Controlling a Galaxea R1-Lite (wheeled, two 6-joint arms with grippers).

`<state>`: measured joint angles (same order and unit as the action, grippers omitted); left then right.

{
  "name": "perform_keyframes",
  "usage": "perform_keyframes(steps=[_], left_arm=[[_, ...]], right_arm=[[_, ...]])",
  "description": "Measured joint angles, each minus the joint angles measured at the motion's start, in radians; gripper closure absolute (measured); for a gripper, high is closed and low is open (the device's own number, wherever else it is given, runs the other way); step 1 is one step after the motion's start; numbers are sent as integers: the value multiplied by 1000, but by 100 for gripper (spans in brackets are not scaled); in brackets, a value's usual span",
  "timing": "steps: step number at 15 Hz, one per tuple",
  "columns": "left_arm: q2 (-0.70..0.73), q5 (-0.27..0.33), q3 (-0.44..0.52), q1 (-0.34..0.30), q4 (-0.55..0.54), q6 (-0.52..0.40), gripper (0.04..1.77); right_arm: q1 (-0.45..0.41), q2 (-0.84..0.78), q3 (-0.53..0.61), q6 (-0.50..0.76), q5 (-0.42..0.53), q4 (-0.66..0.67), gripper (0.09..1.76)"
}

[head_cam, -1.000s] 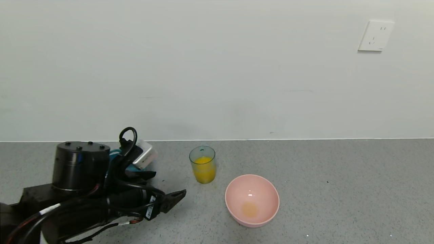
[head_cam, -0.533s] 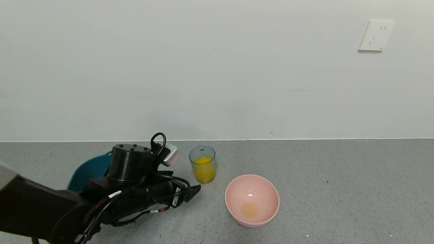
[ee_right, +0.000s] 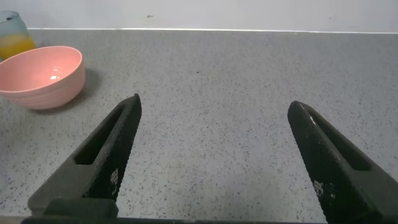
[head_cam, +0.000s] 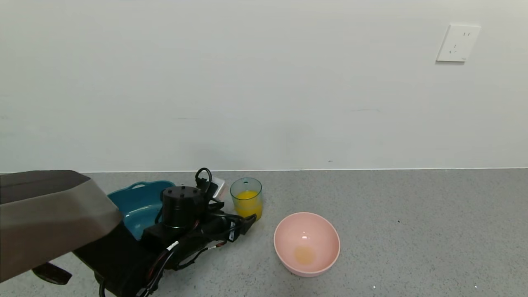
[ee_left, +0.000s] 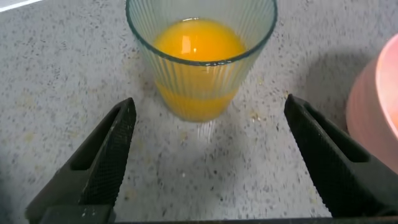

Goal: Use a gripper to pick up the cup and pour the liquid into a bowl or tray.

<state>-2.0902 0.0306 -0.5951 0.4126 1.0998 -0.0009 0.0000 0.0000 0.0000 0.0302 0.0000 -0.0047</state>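
Observation:
The ribbed, pale blue-green cup (head_cam: 246,197) stands upright on the grey counter, about half full of orange liquid (head_cam: 248,207). My left gripper (head_cam: 248,220) is low on the counter just short of the cup, open. In the left wrist view the cup (ee_left: 202,59) and the liquid (ee_left: 198,42) sit ahead of the gap, with the fingers (ee_left: 112,155) wide on either side and not touching it. The pink bowl (head_cam: 288,236) sits to the cup's right and nearer, with a faint orange film at its bottom. My right gripper (ee_right: 214,101) hangs open over bare counter, right of the bowl (ee_right: 43,78).
A dark teal tub (head_cam: 138,202) with handles sits to the left of the cup, partly behind my left arm. The white wall runs close behind the cup. The pink bowl's rim (ee_left: 379,106) lies just beside my left gripper's outer finger.
My left arm has swung right and forward, bringing the open gripper up to the cup. The teal tub has come into view behind it. Cup and bowl have not moved.

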Motion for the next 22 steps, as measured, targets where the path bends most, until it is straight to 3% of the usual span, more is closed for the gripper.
perform_keyframes(steps=[9, 22], left_arm=[[-198, -14, 20, 1, 350, -42, 9], [-298, -20, -42, 1, 420, -45, 9]], right_arm=[[0, 0, 0, 0, 0, 0, 14], [0, 0, 0, 0, 0, 0, 14]])
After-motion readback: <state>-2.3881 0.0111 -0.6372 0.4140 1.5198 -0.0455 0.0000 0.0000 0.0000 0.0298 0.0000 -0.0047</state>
